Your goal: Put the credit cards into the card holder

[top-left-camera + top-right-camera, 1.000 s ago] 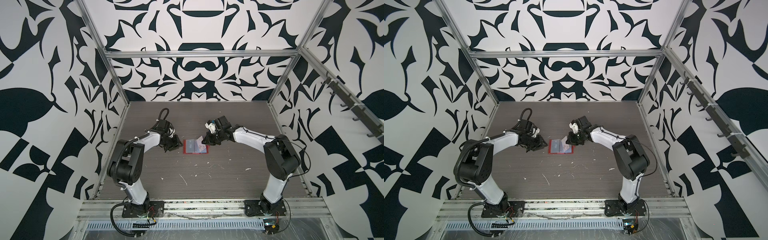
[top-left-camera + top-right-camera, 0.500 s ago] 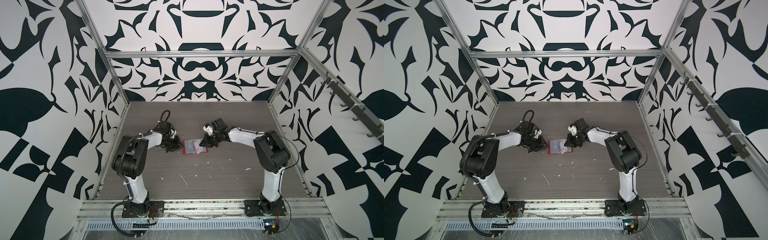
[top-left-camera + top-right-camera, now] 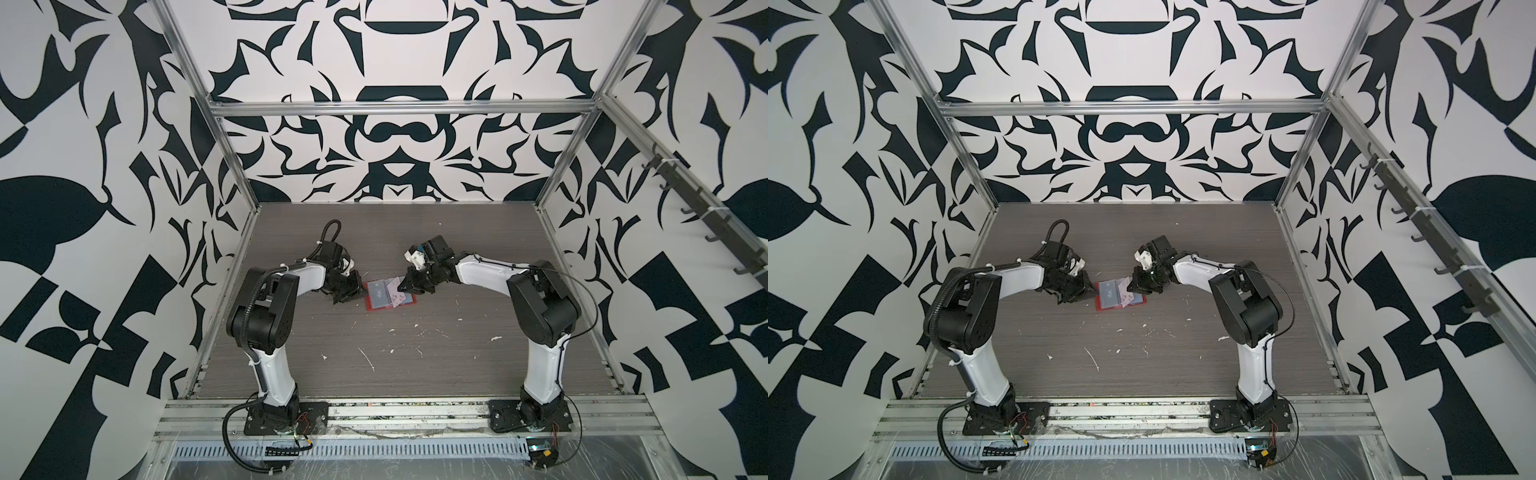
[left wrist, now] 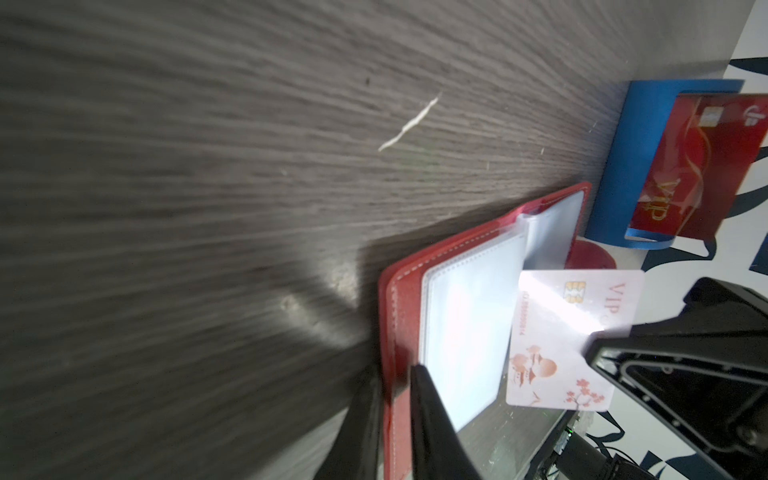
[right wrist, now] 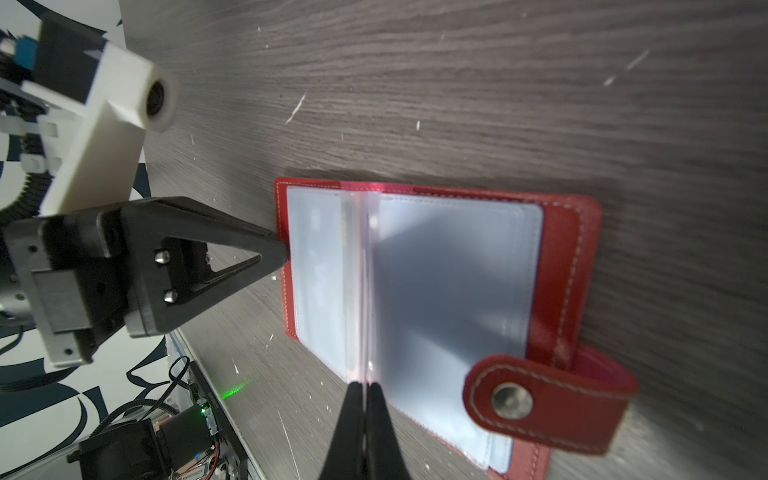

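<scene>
Card holder [image 4: 401,291] pinched in left end effector [image 4: 395,374], card [image 4: 552,332] in right [image 5: 365,388].

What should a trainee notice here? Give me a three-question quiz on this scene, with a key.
1. True or false: the card holder lies open on the table.
2. Which jaws pinch the white card? A left jaws; B right jaws; C neither.
3. What stands in the blue rack?
Key: 1 true; 2 B; 3 a red card.
</scene>
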Controlling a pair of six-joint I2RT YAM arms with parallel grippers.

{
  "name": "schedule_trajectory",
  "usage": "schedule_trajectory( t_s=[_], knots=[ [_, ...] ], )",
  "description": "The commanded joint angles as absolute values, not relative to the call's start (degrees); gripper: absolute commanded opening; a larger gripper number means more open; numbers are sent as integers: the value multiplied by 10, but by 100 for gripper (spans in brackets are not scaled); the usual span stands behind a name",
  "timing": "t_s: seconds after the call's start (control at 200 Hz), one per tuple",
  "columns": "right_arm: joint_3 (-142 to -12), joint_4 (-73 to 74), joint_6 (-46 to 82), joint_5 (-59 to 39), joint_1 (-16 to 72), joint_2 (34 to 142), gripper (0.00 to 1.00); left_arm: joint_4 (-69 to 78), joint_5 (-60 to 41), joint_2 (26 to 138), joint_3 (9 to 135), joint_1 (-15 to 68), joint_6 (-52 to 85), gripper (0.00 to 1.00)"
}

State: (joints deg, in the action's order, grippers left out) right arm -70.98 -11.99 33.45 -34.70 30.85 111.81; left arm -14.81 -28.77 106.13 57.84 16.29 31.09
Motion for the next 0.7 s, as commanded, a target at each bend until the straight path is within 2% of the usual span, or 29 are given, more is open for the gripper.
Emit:
schedule_trajectory(
  t_s=[0.0,0.46,0.695],
  knots=[
    [-732,-124,325,-344,311,1093,0,-165,-267,1085,587,160,310,18],
    [-733,-123,317,-345,313,1083,0,-171,-255,1100,599,161,309,17],
    [-719,-116,314,-312,313,1060,0,-175,-249,1101,599,161,308,17]
  ],
)
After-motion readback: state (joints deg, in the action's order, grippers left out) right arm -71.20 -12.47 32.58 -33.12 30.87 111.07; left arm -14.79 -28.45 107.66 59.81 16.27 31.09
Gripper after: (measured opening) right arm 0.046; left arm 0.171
